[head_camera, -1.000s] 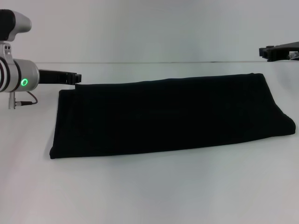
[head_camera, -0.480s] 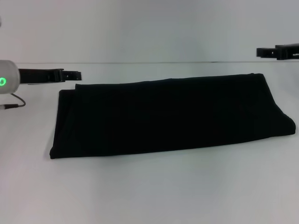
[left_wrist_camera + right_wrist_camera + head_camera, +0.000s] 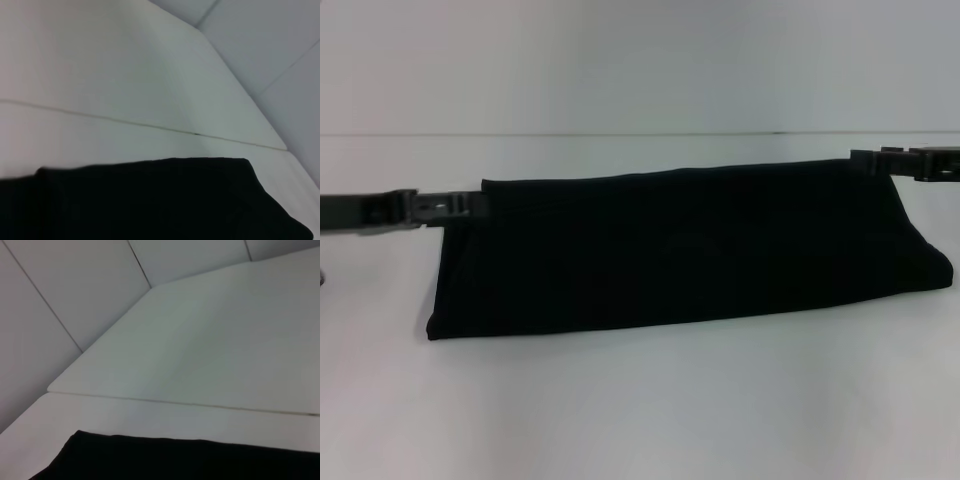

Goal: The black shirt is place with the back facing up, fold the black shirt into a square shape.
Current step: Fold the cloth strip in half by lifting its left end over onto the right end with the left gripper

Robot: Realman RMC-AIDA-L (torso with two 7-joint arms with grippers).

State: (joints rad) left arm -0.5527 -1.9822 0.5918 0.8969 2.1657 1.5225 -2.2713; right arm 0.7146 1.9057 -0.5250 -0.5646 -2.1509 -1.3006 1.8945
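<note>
Black fabric: the black shirt (image 3: 680, 250), a long folded band, lies across the white surface (image 3: 640, 410). Left gripper (image 3: 470, 205) and right gripper (image 3: 868, 160) flank its far corners; jaw state cannot be told.

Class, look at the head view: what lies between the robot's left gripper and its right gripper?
The black shirt spans the stretch from the left gripper to the right gripper; the head view shows this.

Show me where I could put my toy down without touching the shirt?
The white table is bare in front of the black shirt, and behind it up to the wall. Its two far corners are crowded: the left gripper and right gripper sit there.
</note>
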